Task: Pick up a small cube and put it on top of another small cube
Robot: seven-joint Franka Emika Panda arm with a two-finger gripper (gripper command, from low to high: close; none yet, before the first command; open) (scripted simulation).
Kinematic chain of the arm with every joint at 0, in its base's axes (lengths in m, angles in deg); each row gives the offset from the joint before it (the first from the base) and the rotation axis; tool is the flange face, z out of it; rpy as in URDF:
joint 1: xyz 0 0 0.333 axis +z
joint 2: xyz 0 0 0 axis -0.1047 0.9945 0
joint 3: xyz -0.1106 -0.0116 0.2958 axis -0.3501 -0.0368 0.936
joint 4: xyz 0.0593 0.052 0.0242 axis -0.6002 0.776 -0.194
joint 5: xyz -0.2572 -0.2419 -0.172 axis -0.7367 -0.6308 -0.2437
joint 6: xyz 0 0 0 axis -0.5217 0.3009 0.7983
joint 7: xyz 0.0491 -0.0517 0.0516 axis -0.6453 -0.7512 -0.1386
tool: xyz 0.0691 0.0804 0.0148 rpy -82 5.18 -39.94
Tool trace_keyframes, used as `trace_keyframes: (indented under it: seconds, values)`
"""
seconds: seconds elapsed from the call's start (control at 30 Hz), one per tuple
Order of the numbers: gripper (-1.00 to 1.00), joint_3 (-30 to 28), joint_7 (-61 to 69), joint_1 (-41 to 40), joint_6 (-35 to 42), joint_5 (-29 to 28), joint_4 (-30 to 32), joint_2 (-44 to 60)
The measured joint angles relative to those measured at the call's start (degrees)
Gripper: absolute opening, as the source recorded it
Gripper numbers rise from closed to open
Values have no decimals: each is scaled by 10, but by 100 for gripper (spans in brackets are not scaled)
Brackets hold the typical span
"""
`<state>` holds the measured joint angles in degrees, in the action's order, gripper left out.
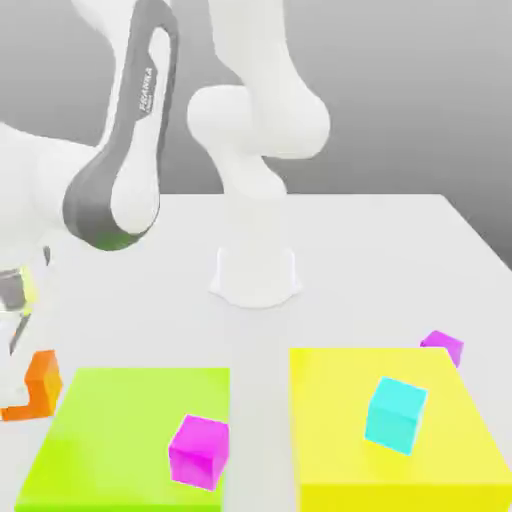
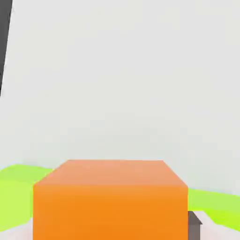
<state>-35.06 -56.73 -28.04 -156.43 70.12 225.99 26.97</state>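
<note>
At the exterior view's left, the tool (image 1: 14,388) is clamped on the orange cube (image 1: 43,384).

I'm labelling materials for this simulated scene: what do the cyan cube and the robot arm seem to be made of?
Cyan cube: perhaps smooth plastic, going by its flat, even colour without grain. Robot arm: probably hard, smooth plastic or painted metal, judging by its rounded white casing.

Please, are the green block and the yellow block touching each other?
Apart. The exterior view shows it plainly: a strip of white table runs between the green block and the yellow block.
</note>
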Motion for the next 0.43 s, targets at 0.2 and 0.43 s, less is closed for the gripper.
trace_keyframes:
  seconds: [0.2, 0.43]
  values:
    - [-100, 49, -134, 136, 50, -30, 7, -54]
    - [100, 32, -147, 130, -19, -35, 19, 4]
